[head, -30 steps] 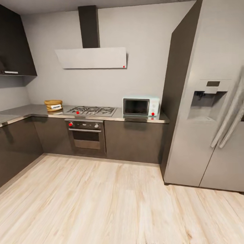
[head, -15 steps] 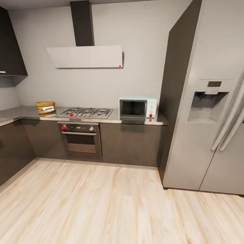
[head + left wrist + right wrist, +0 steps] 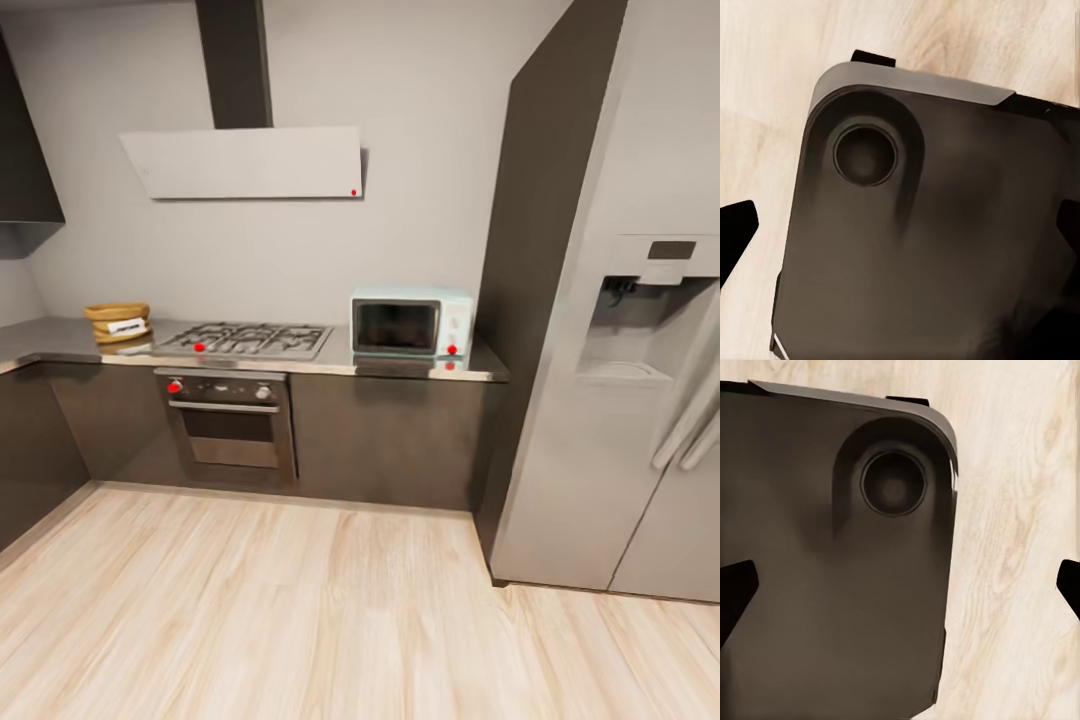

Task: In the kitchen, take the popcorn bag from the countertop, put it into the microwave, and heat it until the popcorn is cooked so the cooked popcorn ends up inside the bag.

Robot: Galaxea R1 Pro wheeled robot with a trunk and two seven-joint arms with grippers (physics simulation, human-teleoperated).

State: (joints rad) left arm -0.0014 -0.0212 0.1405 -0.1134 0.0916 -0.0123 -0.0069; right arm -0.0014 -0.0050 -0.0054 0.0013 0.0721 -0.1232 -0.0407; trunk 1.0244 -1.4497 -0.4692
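Clearly the robot is on approach: the kitchen's far counter (image 3: 320, 362) runs along the back wall, well apart from the camera across a stretch of pale wood floor (image 3: 300, 620). The popcorn bag (image 3: 118, 323) sits at the far left end of that counter, upright, left of the gas hob (image 3: 245, 340) — nothing holds it. The microwave (image 3: 410, 322) stands on the right end of the same counter, door shut, beside the tall fridge (image 3: 620, 330); the hob lies between bag and microwave, so the bag will have to be carried across it. An oven (image 3: 230, 425) sits under the hob.

Both wrist views look down past the robot's dark base (image 3: 922, 247) at the floor, which suggests the arms hang tucked for travel. Dark fingertips show at the edges of the left claw (image 3: 900, 232) view and the right claw (image 3: 900, 585) view, set wide apart — each claw spread, holding nothing. My judgement: driving closer to the left end comes first.
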